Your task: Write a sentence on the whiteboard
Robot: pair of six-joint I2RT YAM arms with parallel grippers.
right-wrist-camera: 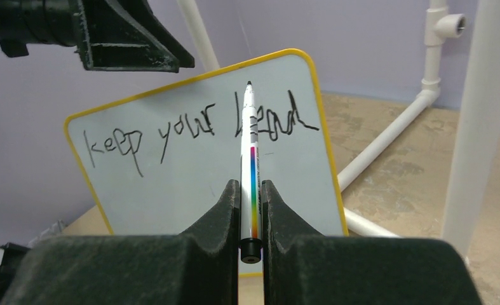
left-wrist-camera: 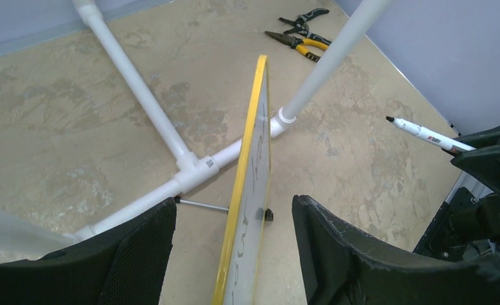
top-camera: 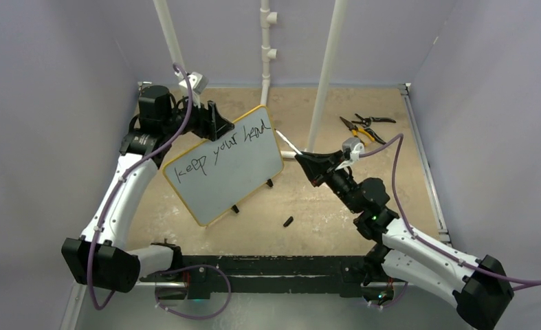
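1. Where the arm bases sit at the near edge of the worktop [top-camera: 322, 206], a small black cap [top-camera: 288, 221] lies loose just beyond them, between the two arms.
2. Farther in, the right end effector [right-wrist-camera: 251, 187] is pressed together on a white marker [right-wrist-camera: 250, 146] with a rainbow stripe. The bare black tip points toward the board, and the left wrist view shows it clear of the surface.
3. At mid-worktop the whiteboard [top-camera: 240, 175] stands tilted on its small black feet, its yellow frame turned at an angle to the arms.
4. Across its upper part runs the sentence [right-wrist-camera: 187, 130], one black line reading "keep your head".
5. Behind the board's top edge, the left end effector [left-wrist-camera: 233, 210] is spread. Its fingers [left-wrist-camera: 336, 248] straddle the frame with a gap on each side.
6. Beyond, pliers [top-camera: 363, 127] lie at the far right, beside white pipes [top-camera: 267, 48].
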